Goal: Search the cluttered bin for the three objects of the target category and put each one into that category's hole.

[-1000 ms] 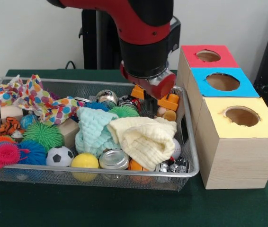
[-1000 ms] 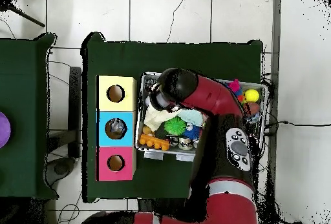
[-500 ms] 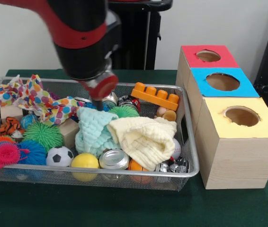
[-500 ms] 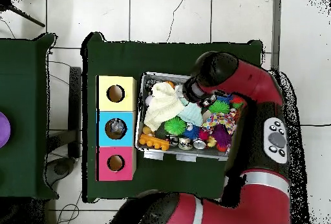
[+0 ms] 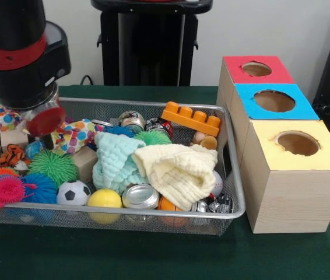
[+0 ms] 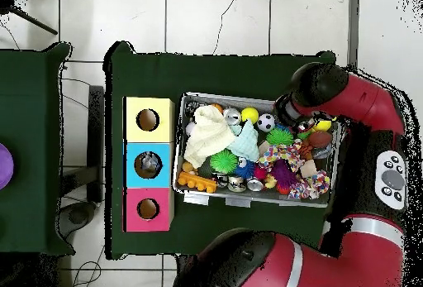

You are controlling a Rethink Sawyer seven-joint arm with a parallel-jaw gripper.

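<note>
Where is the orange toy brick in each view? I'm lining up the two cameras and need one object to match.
Front view: the orange toy brick lies at the bin's far right corner, by the red box.
Overhead view: it lies at the bin's lower left corner, nearest the red box.
Shared landmark: the red box.

Front camera faces the bin (image 5: 229,169) closely; overhead (straight down) shares it.

The surface (image 5: 153,256) is dark green. The wire bin (image 5: 235,198) is silver. The three wooden boxes carry a red top (image 5: 255,70), a blue top (image 5: 276,100) and a yellow top (image 5: 296,146). Inside lie a pale yellow cloth (image 5: 179,169), a mint cloth (image 5: 113,160), an orange block (image 5: 192,118), a black-and-white ball (image 5: 73,192), a yellow ball (image 5: 104,199) and a polka-dot cloth (image 5: 74,133). The arm (image 5: 19,52) is red and black.
</note>
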